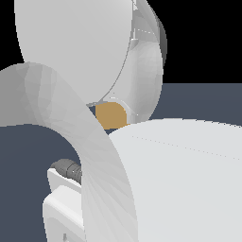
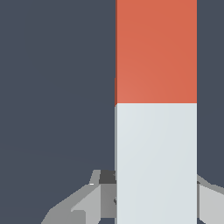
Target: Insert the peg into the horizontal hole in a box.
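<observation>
Panda arm, single unit, seen close.
White arm links (image 1: 71, 56) fill most of the exterior view, upper left to lower right; gripper (image 2: 153, 197) at the wrist view's lower edge, grey fingers (image 2: 83, 203) flanking the peg (image 2: 155, 131).

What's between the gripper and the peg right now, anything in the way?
Nothing visible. In the wrist view the peg fills the space between the gripper fingers, with only bare floor around it. Whether the fingers actually touch it cannot be told.

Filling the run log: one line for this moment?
peg: between fingers | grasp: unclear | box: mostly hidden by arm | hole: unseen
</observation>
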`<state>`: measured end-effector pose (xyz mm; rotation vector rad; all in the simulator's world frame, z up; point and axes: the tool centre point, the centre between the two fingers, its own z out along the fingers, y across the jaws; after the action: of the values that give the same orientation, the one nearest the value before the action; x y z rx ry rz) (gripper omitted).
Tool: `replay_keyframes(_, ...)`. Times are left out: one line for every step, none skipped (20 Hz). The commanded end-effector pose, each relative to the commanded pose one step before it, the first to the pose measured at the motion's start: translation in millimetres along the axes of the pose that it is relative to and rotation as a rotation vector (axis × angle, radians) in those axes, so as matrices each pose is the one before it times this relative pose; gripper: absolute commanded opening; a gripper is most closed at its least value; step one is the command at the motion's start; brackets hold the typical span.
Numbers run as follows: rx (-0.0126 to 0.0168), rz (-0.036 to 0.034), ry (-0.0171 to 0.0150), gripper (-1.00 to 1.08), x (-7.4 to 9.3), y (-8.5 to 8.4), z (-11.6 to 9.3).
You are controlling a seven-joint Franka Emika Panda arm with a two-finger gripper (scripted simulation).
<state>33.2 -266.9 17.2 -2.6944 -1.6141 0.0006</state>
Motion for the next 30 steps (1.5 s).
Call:
replay_keyframes(-0.00005,-0.00017,-0.00015,-1.0,0.12,0.0,0.02)
replay_keyframes(-0.00012,-0.00154,0.00003,-1.0,0.7,-0.02,-0.26)
replay_keyframes(-0.00001,-0.00437,-0.00003,-1.0,1.92,-0.03,-0.54)
replay_keyframes(-0.00003,-0.00747,-0.00005,-1.0,3.33,-0.07,-0.9)
replay_keyframes(-0.00005,-0.0104,-0.00007,-1.0,4.63,-0.1,-1.27)
replay_keyframes(-0.00006,-0.01339,-0.00009,-1.0,5.96,-0.14,-1.63)
replay_keyframes(-0.00007,-0.01637,-0.0001,-1.0,7.29,-0.18,-1.99)
replay_keyframes(-0.00008,-0.01937,-0.00012,-1.0,8.62,-0.24,-2.35)
replay_keyframes(-0.00009,-0.02238,-0.00013,-1.0,9.96,-0.29,-2.71)
replay_keyframes(-0.0001,-0.02539,-0.00014,-1.0,11.3,-0.35,-3.08)
replay_keyframes(-0.00011,-0.02843,-0.00014,-1.0,12.65,-0.43,-3.44)
replay_keyframes(-0.00012,-0.03149,-0.00014,-1.0,14.01,-0.5,-3.8)
replay_keyframes(-0.00013,-0.03458,-0.00014,-1.0,15.39,-0.59,-4.17)
replay_keyframes(-0.00013,-0.03729,-0.00013,-1.0,16.6,-0.68,-4.49)
replay_keyframes(-0.00013,-0.03873,-0.00012,-1.0,17.24,-0.74,-4.66)
replay_keyframes(-0.00012,-0.03944,-0.00011,-1.0,17.56,-0.79,-4.73)
replay_keyframes(-0.00011,-0.03968,-0.00008,-1.0,17.67,-0.84,-4.76)
replay_keyframes(-0.0001,-0.03977,-0.00005,-1.0,17.72,-0.88,-4.76)
replay_keyframes(-0.00009,-0.0396,-0.00003,-1.0,17.65,-0.91,-4.74)
replay_keyframes(-0.00008,-0.03717,-0.00003,-1.0,16.57,-0.86,-4.44)
replay_keyframes(-0.00007,-0.03442,-0.00002,-1.0,15.34,-0.8,-4.1)
replay_keyframes(-0.00004,-0.03167,0.00005,-1.0,14.14,-0.79,-3.78)
replay_keyframes(-0.00001,-0.02884,0.00012,-1.0,12.91,-0.77,-3.45)
replay_keyframes(0.0,-0.02601,0.00015,-1.0,11.67,-0.73,-3.11)
replay_keyframes(0.00001,-0.02306,0.00014,-1.0,10.35,-0.65,-2.76)
replay_keyframes(0.00001,-0.01999,0.00012,-1.0,8.98,-0.56,-2.39)
replay_keyframes(0.00001,-0.01682,0.00011,-1.0,7.56,-0.47,-2.01)
replay_keyframes(0.00001,-0.01357,0.0001,-1.0,6.1,-0.39,-1.62)
replay_keyframes(0.00002,-0.01031,0.00011,-1.0,4.66,-0.31,-1.24)
replay_keyframes(0.00002,-0.00707,0.00013,-1.0,3.22,-0.25,-0.86)
